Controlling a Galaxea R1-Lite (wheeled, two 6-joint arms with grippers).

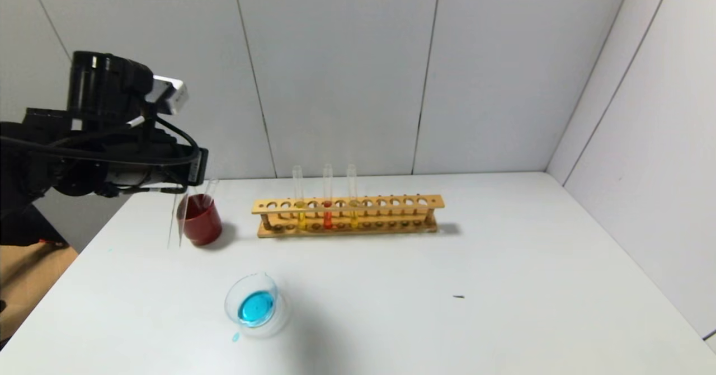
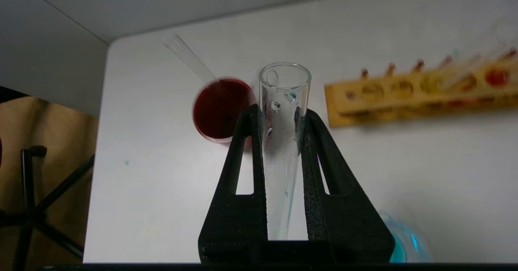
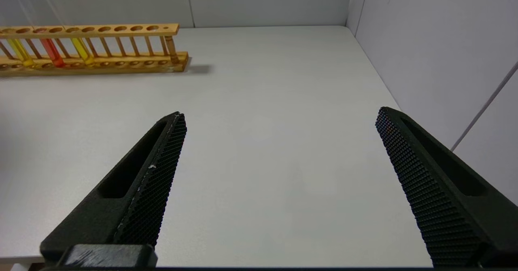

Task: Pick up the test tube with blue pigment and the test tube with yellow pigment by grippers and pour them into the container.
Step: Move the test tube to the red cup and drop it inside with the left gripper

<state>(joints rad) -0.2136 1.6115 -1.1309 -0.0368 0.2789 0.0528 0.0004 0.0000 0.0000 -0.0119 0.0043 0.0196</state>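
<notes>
While left gripper [image 2: 281, 121] clamps emptied test tube [image 2: 281, 141], container [image 1: 254, 308] blue

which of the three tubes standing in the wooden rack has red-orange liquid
The middle slim clear glass tube in the long wooden rack; its neighbours on either side, and, hold yellow liquid.

My left gripper [image 2: 283, 113] clamps the test tube with blue pigment [image 2: 282, 141], now drained to droplets, near the table's left edge. The container [image 1: 257, 306], blue inside, sits by the near edge. Two yellow tubes, I think [image 1: 300, 201], stand upright toward the far edge.
</notes>
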